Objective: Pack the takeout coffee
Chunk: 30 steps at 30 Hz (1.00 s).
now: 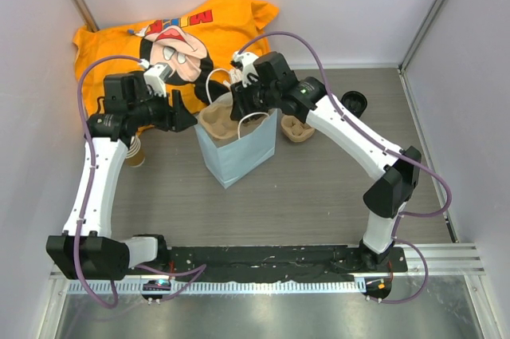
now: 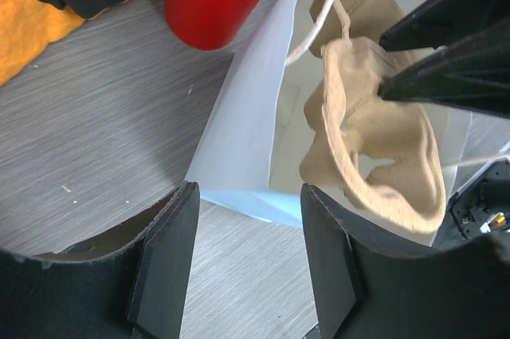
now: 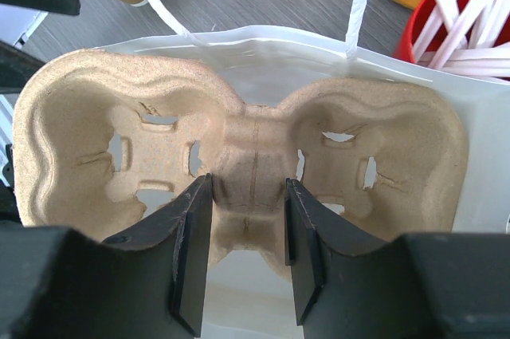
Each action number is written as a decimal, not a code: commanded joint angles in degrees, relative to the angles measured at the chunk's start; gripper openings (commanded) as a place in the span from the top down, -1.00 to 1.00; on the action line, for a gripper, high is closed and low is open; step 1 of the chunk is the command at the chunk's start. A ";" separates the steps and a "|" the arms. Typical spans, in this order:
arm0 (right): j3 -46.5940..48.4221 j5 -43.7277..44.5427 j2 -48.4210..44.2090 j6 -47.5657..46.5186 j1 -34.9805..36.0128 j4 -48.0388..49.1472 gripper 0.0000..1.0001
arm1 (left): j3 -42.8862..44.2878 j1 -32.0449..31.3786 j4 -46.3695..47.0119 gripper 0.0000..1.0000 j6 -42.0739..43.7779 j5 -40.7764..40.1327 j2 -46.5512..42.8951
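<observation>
- The right claw (image 3: 247, 187) is pinching the carrier (image 3: 255, 139) by its narrow middle bridge, with one finger on each side, partly closed on the pulp.
- The carrier is sitting at the mouth of the bag (image 1: 239, 155), and its two wells are spanning almost the whole opening. Its far edge is running close along the rim where the handle cords are rising.
- In the right wrist view, the carrier end nearest the left claw (image 2: 251, 195) is overlapping the bag's rim.
- The left claw is hanging about half open with nothing between its fingers, just beside the bag's left wall. The bag's corner is showing through the gap.
- The coffee (image 1: 353, 104) is standing on the desk (image 1: 319, 187) at the right, beyond the right forearm and well apart from the bag. Only its black lid is showing from above.
- A spare carrier (image 1: 296, 128) is lying just beside the bag's right wall, between the bag and the coffee.
- The red cup (image 2: 211, 4) is standing just beside the bag on the side where the shirt (image 1: 207, 20) is lying.
- The cups (image 1: 134, 151) are standing at the left, by the left forearm.
- Bare desk is showing in front of the bag, toward the arm bases.
</observation>
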 commanded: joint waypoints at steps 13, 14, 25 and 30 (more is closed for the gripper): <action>1.67 -2.70 -0.47 1.36 -0.40 2.48 0.43 | -0.70 0.49 5.09 -0.14 -4.44 3.17 1.18; 1.58 -2.62 -0.56 1.36 -0.40 2.65 0.43 | -0.70 0.40 5.10 -0.14 -4.53 3.08 1.26; 1.84 -2.00 -0.30 1.19 -0.48 2.74 0.43 | -1.58 0.40 5.98 -0.11 -5.67 4.31 3.72; 1.76 -0.95 -0.03 1.19 -0.48 2.74 0.43 | -1.93 0.40 5.98 -0.02 -5.32 4.31 3.55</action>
